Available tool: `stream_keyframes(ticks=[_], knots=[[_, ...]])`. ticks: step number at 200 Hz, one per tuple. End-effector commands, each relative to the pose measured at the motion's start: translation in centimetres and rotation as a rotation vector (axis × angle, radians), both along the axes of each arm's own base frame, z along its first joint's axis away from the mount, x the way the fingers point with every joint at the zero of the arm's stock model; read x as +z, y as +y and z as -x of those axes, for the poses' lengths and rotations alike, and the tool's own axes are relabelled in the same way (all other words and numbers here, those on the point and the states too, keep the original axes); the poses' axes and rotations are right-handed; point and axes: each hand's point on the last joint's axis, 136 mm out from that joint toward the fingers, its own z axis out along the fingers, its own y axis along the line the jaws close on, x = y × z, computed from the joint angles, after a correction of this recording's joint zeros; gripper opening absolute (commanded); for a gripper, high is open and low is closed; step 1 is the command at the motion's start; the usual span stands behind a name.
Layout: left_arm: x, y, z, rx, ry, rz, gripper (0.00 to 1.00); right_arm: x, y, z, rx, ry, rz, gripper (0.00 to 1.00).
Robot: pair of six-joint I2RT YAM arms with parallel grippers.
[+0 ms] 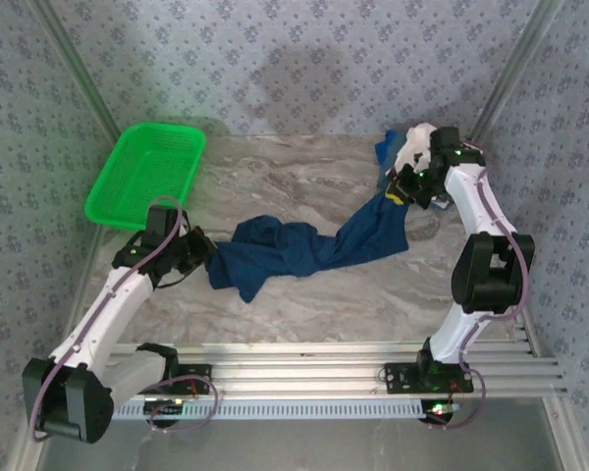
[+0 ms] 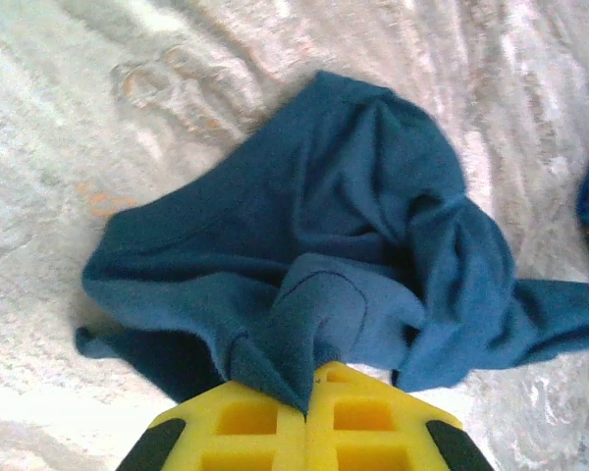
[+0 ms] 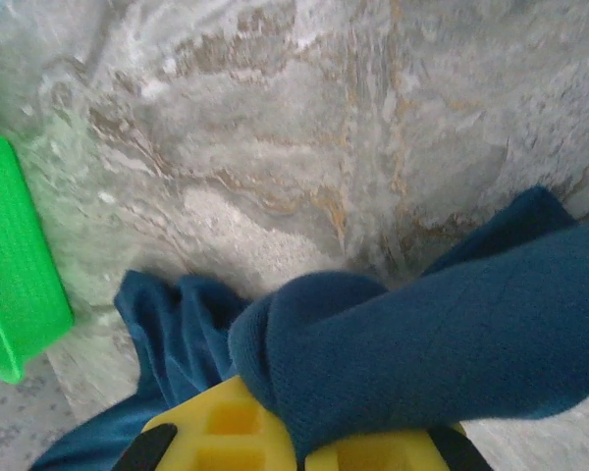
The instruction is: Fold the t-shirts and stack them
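I have the navy shirt [image 1: 294, 250] bunched mid-worktop [image 1: 304, 191], with the left jaws and right jaws each pinching one end. I judge this the spreading step. Next, pull the ends apart and lay it flat.

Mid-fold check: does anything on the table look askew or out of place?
The dark navy cloth t-shirt is bunched and twisted like a rope, strung between the left gripper and right gripper, both shut on it, rather than lying flat.
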Motion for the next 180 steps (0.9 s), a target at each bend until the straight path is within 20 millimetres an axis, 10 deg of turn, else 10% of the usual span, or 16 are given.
stream_keyframes(ticks=[1, 49, 107, 144, 180], knots=[[8.4, -0.1, -0.5, -0.053, -0.266, 0.001, 0.00, 5.5, 0.8, 2.4, 0.048, -0.094, 0.014, 0.00], [15.0, 1.0, 3.8, -0.034, -0.462, 0.055, 0.00, 12.6, 2.1, 8.2, 0.034, -0.193, -0.109, 0.00], [16.7, 2.1, 6.2, -0.015, -0.536, 0.050, 0.00, 16.9, 3.8, 12.9, 0.018, -0.219, -0.270, 0.00], [12.7, 2.1, 4.4, 0.007, -0.449, 0.016, 0.00, 14.0, 3.3, 13.0, 0.004, -0.131, -0.236, 0.00], [9.2, 2.5, 1.3, 0.014, -0.403, -0.088, 0.00, 8.5, 2.6, 9.0, 0.027, -0.078, -0.153, 0.00]])
